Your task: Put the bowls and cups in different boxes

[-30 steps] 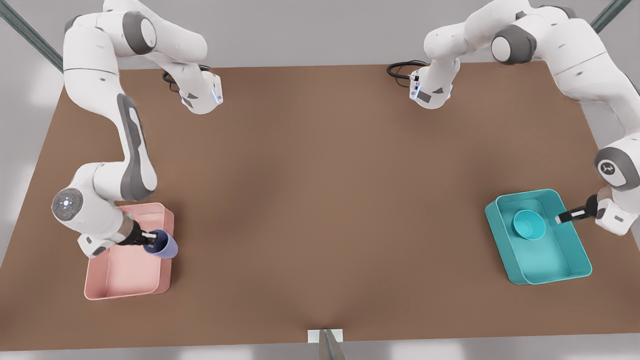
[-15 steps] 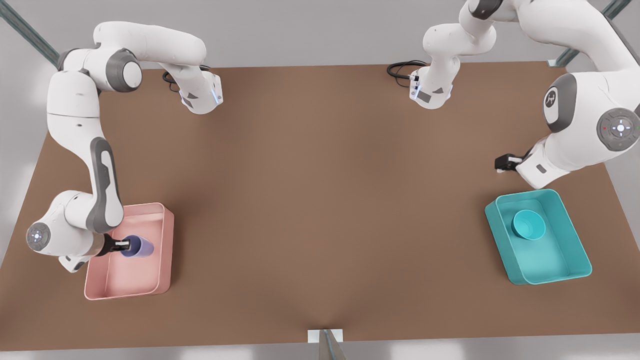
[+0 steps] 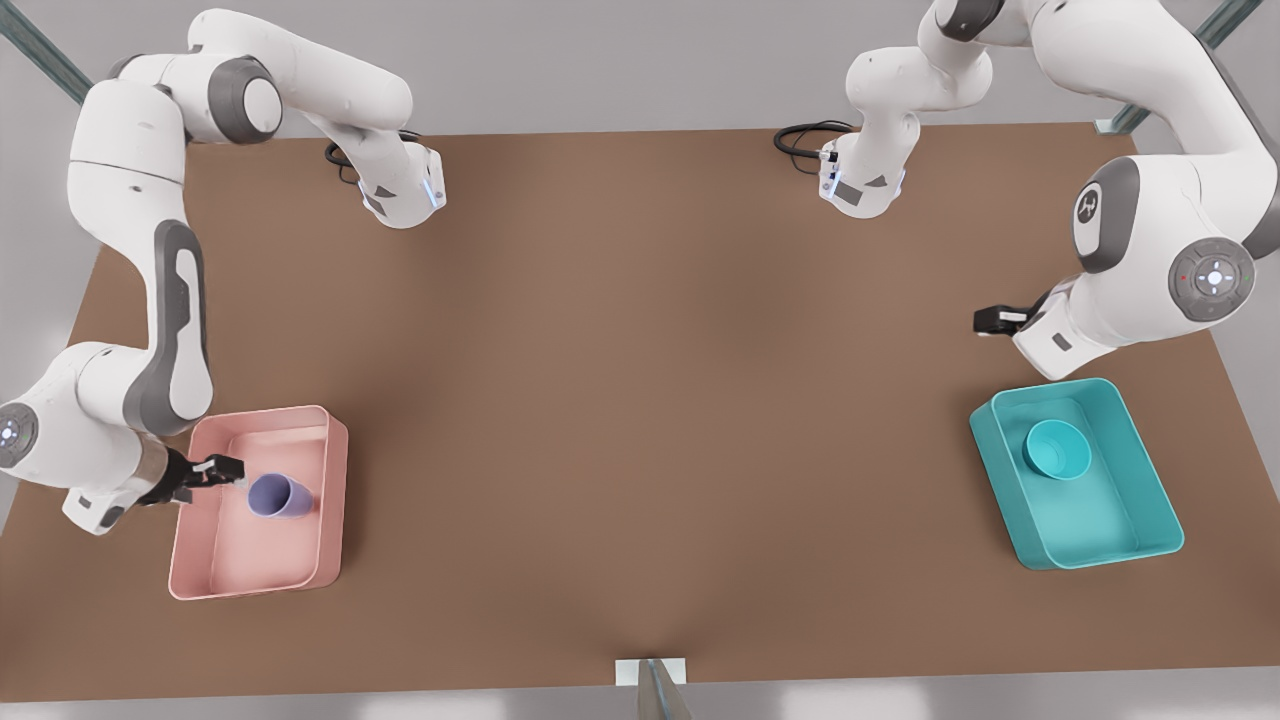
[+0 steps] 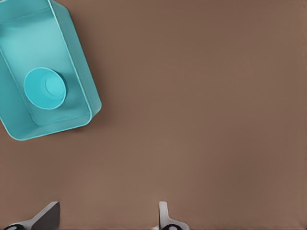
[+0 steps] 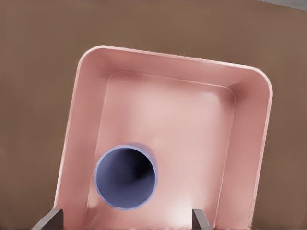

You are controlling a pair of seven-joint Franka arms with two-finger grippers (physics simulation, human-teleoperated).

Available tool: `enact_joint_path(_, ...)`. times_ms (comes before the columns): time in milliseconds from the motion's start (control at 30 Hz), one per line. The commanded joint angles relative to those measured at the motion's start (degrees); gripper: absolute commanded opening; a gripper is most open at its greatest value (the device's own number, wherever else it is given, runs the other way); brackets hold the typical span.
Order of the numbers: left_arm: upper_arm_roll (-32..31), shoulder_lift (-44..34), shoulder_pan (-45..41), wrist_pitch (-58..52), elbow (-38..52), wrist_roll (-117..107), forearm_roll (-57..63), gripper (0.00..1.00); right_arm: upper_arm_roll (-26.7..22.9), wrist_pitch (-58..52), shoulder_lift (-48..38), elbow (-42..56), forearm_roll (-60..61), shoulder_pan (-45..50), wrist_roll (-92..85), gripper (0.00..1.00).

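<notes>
we log: cup (image 3: 276, 496) upright in pink box (image 3: 322, 560) | right gripper (image 3: 222, 469) open beside cup | bowl (image 3: 1057, 449) in teal box (image 3: 1100, 553) | left gripper (image 3: 992, 321) open, apart from teal box

A lavender cup (image 3: 280, 496) stands upright, mouth up, inside the pale pink box (image 3: 325, 500) at the front view's left. A shallow round teal bowl (image 3: 1057, 449) sits upright in the teal box (image 3: 1120, 520) at the front view's right.

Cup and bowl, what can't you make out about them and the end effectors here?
Cup: base and outer wall hidden by its own rim, right wrist view.
Bowl: underside hidden, left wrist view.
Right end effector and left end effector: bodies cut off by the picture edge; fingertips stand apart.
</notes>
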Motion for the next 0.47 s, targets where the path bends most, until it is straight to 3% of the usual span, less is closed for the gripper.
enact_joint_path(0,0.0,-0.1,0.1,-1.4,0.0,-1.8,-0.7,1.0,0.1,-17.4,-4.3,0.1,1.8,1.1,2.3,0.99)
enact_joint_path(100,0.0,0.0,0.3,-1.4,0.0,-1.9,-0.7,1.0,0.1,-28.6,-13.7,0.1,1.1,9.0,24.3,1.0)
enact_joint_path(167,0.0,0.0,0.4,-1.1,0.1,-1.8,-0.6,1.0,0.1,-29.5,-17.1,1.0,-1.2,10.2,26.1,1.0)
enact_joint_path(233,0.0,0.2,0.3,-1.1,0.1,-1.8,-0.7,1.0,0.0,-37.7,-17.5,6.0,-2.5,11.8,37.1,1.0)
enact_joint_path(433,-0.7,1.1,-0.1,-1.5,0.2,-2.0,-0.9,1.0,0.0,-38.0,-21.1,3.7,-5.3,11.6,36.6,1.0)
